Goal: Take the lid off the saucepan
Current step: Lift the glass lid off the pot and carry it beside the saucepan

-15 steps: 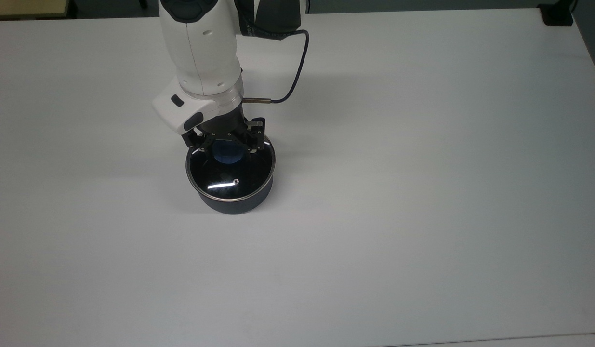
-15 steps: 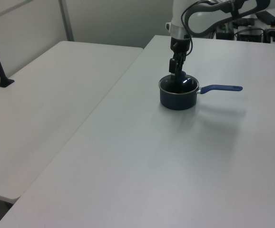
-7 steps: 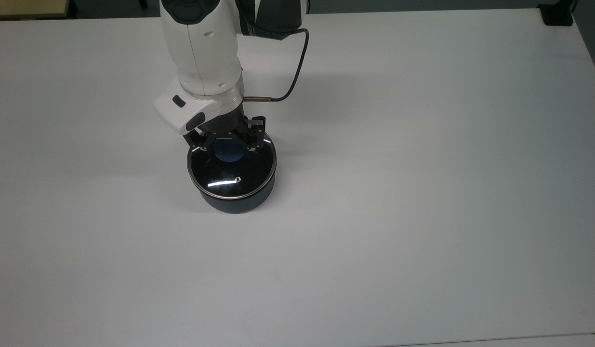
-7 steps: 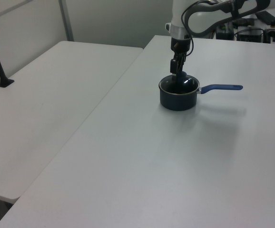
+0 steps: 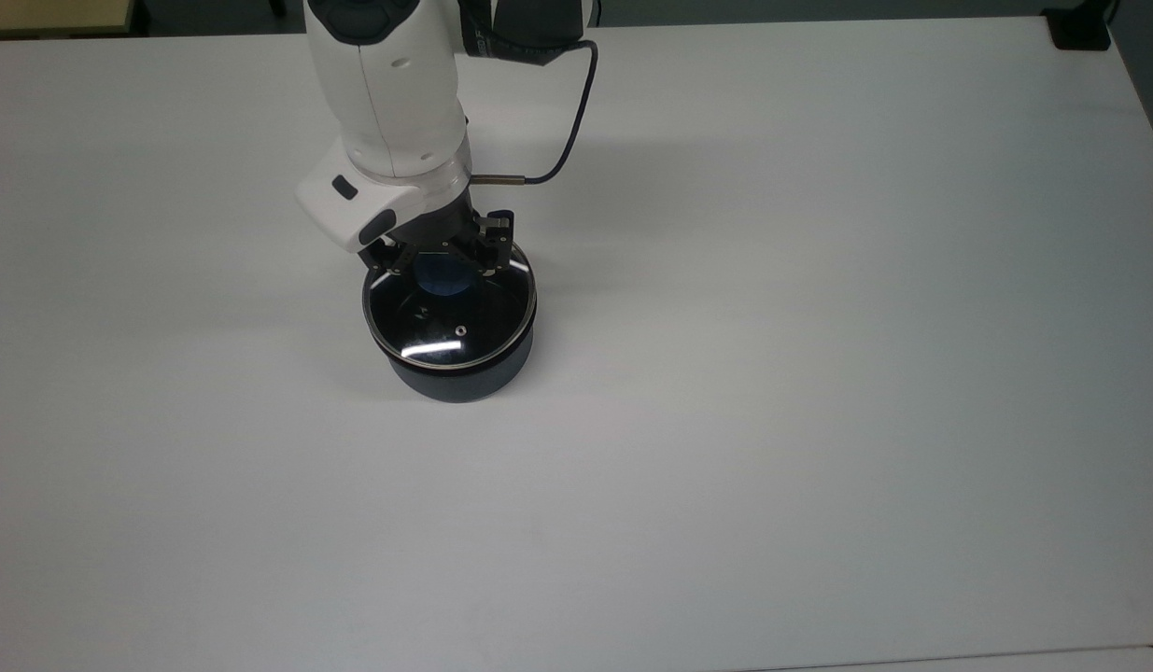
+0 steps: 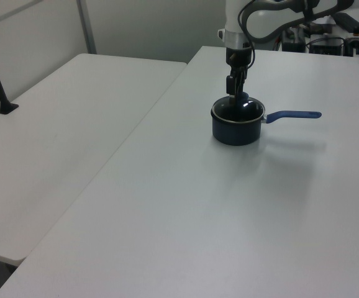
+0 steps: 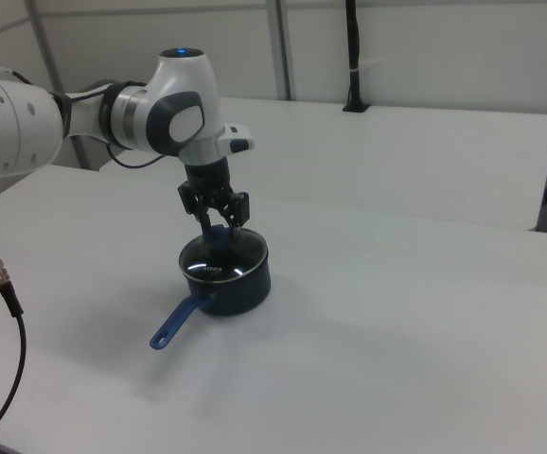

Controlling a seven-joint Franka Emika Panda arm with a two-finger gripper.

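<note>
Since the earlier frames the lid [image 5: 449, 310] has shifted a little. In the top view its rim now sits slightly farther up the picture, and the bright glare streak has slid below the vent hole [image 5: 460, 329]. The pan itself has shifted slightly toward the left view's right, its handle [image 6: 294, 115] with it.

The gripper [image 5: 442, 266] points straight down with its fingers closed on the blue knob [image 5: 444, 275], one finger on each side of it. The lid sits directly under the jaws, and the pan is right below that.

The lid's rim still sits on the pan's edge. In the left and right views the two read as nearly one outline. In the top view the arm's white wrist [image 5: 389, 112] hides the far edge of the lid, and the handle is hidden behind the gripper and arm. The left and right views show the handle whole, running from the pan toward the right view's lower left, well off to one side of the jaws.

A dark cable [image 5: 567, 140] loops from the wrist, near the jaws but off the lid. The white table [image 5: 819, 373] is bare around the pan. A second table [image 6: 61, 124] stands beside it, well away from the jaws.
</note>
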